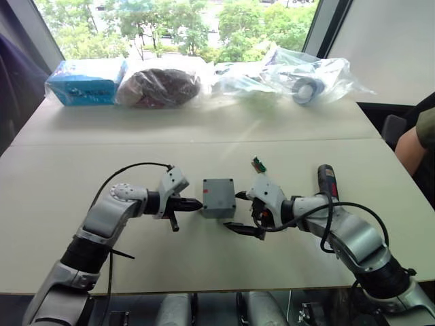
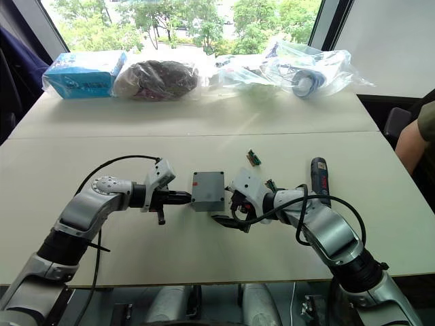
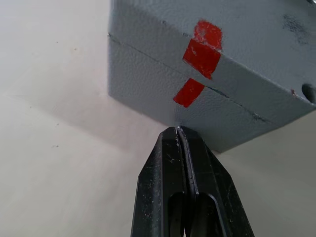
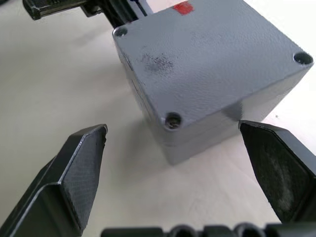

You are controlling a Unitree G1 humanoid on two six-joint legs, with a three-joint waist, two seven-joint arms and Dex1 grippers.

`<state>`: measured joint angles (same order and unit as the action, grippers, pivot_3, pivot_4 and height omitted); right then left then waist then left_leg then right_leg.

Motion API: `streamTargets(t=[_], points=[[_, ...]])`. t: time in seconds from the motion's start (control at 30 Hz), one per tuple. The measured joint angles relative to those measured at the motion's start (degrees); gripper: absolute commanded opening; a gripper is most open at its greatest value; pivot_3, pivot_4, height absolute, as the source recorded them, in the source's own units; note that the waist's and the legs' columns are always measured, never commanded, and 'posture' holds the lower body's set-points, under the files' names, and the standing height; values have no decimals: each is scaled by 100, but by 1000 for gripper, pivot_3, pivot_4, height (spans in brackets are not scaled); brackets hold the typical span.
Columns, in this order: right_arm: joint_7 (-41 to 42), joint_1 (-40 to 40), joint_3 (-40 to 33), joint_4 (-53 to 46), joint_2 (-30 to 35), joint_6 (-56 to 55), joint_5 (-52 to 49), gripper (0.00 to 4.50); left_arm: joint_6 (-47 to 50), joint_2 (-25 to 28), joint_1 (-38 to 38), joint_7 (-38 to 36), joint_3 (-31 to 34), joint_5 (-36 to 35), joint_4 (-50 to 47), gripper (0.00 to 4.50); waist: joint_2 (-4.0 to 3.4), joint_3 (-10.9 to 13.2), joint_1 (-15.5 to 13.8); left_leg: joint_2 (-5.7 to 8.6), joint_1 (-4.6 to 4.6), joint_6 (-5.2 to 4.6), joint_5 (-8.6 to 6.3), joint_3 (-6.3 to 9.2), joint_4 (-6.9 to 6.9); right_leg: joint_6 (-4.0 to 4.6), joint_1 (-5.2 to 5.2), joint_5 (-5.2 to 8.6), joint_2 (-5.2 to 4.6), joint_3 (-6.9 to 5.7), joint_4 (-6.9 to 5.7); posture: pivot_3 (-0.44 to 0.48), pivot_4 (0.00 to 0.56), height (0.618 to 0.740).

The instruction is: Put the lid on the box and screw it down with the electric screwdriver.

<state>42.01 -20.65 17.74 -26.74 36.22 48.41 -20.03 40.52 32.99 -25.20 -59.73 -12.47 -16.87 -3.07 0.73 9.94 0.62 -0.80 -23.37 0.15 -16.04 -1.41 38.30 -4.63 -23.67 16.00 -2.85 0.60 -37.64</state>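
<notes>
Both of my grippers sat close to the box (image 1: 218, 197), which rested on the pale table (image 1: 204, 265) between them, with the lid (image 4: 212, 54) already lying on top of it. In my right wrist view the lid's flat grey face showed round screw holes at its corners, and the seam between lid and box ran around the side just below the rim.

My left gripper (image 1: 192, 203) had its two black fingers pressed tight together, holding nothing. Their joined tip pointed at the box's left side wall and was at it or just short of it, right under the seam, where two red tape patches (image 3: 200, 61) straddled the joint.

My right gripper (image 4: 182, 173) was spread wide and empty. One finger (image 4: 79, 168) lay to one side of the box's near corner and the other finger (image 4: 281, 168) to the other side; neither pad touched the grey plastic.

The electric screwdriver (image 1: 328, 182) lay flat on the table well to the right of the box, beyond my right forearm, and neither gripper touched it. A small green part (image 1: 258, 164) lay on the table near my right wrist. Along the far edge of the table stood a blue carton (image 1: 87, 81) and several clear plastic bags (image 1: 292, 78).
</notes>
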Motion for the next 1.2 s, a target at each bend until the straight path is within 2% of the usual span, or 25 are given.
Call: streamTargets(t=[0.23, 0.37, 0.5, 0.57, 0.83, 0.87, 0.97, 1.2], points=[[-9, 139, -177, -201, 48, 144, -98, 4454, -2, 38, -43, -4, 5, -9, -4, 0, 0, 0, -9, 0, 0, 0, 0, 1, 0, 0, 0, 0, 0, 0, -1, 0, 150, 740], [-93, 451, -1123, -877, 287, 611, -546, 4454, 22, 410, -203, -175, 166, -89, 3, 0, 0, 0, -5, 0, 0, 0, 0, 1, 1, 0, 1, 0, -1, 0, -2, 0, 150, 740], [-641, 621, -2421, -1172, -144, 884, -1005, 4454, 211, 618, -602, -396, 466, -447, -186, 0, 2, -2, -12, -2, 3, 0, 0, 3, 0, 0, 4, 0, 1, 0, -4, 0, 150, 740], [-879, 850, -2654, -1156, -123, 866, -932, 4454, 334, 663, -742, -506, 506, -648, -358, 0, 3, -2, -18, 1, 2, 0, 0, 1, 0, 0, 5, 0, -1, 0, -1, 0, 150, 740], [-1456, 1571, -2614, -426, -207, 319, -314, 4454, 250, 684, -1198, -811, -37, -717, -886, 0, 2, -2, 13, 4, 7, 0, 0, -7, 1, 0, 5, 0, 5, 11, -5, 0, 150, 740], [-1474, 1606, -2579, -386, -213, 225, -260, 4014, 227, 680, -1219, -825, -80, -697, -879, 0, 2, -2, 28, 0, 7, 0, 0, -7, 1, 0, 3, 0, 10, 14, -6, 0, 150, 740], [-1534, 1582, -2491, -219, -280, -11, -144, 3119, 124, 602, -1325, -825, -145, -681, -809, 0, 2, -2, 15, -4, 8, 0, 0, -6, 0, 0, 2, 0, 17, 14, -9, 0, 150, 740], [-1586, 1570, -2380, 254, -388, -372, -4, 3119, 20, 552, -1383, -817, -146, -615, -546, 0, 2, -2, 7, -3, 8, 0, 0, -7, 1, 0, 2, 0, 15, 14, -9, 0, 150, 740]])
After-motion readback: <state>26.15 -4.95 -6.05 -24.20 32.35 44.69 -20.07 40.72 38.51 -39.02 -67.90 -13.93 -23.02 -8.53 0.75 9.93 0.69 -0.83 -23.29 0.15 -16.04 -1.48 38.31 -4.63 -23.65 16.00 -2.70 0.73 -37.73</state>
